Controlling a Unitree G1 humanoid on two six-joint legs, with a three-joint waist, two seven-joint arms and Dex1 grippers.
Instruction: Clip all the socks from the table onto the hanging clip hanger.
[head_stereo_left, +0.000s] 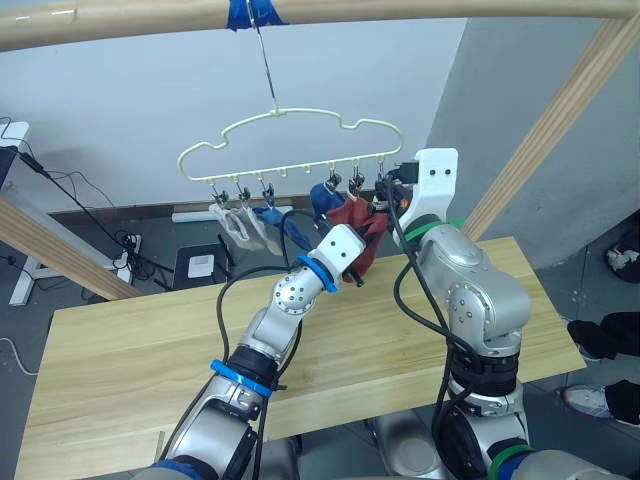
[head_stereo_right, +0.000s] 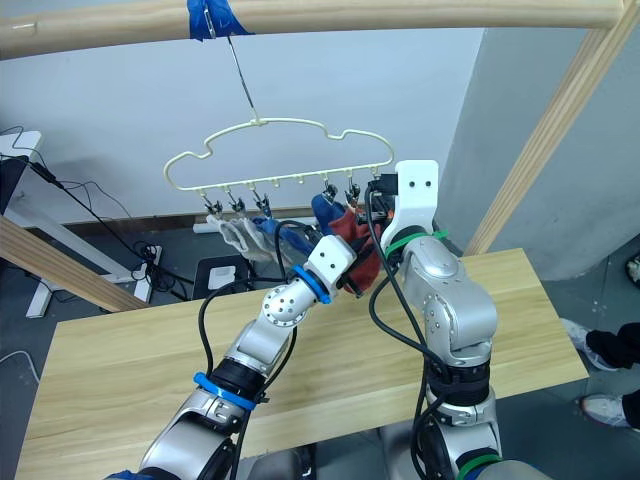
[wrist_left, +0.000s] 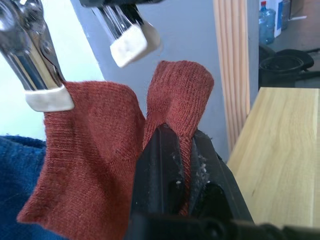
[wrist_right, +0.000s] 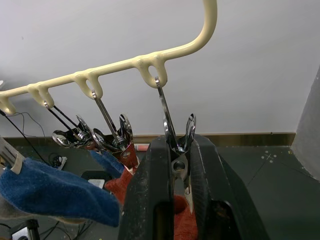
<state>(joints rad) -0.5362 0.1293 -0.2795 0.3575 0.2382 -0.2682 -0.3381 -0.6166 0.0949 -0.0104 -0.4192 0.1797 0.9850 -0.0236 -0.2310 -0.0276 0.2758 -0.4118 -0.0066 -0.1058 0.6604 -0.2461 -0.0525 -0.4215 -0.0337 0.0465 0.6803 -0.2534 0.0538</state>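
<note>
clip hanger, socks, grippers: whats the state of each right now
Cream-yellow wire clip hanger: hanging by its hook from the wooden rail.
Last metal clip: squeezed by the right gripper.
Loose rust-red sock: pinched in the left gripper, just below that clip.
Other rust-red sock: clipped.
Blue sock: clipped, hanging.
Wood table: no socks visible.

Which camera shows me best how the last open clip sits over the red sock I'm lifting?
Left wrist view: the open clip hangs just above the raised rust-red sock, pinched in the left tool. Right wrist view shows the right tool squeezing that clip's handles. In the head views the arms cover most of it.
</note>
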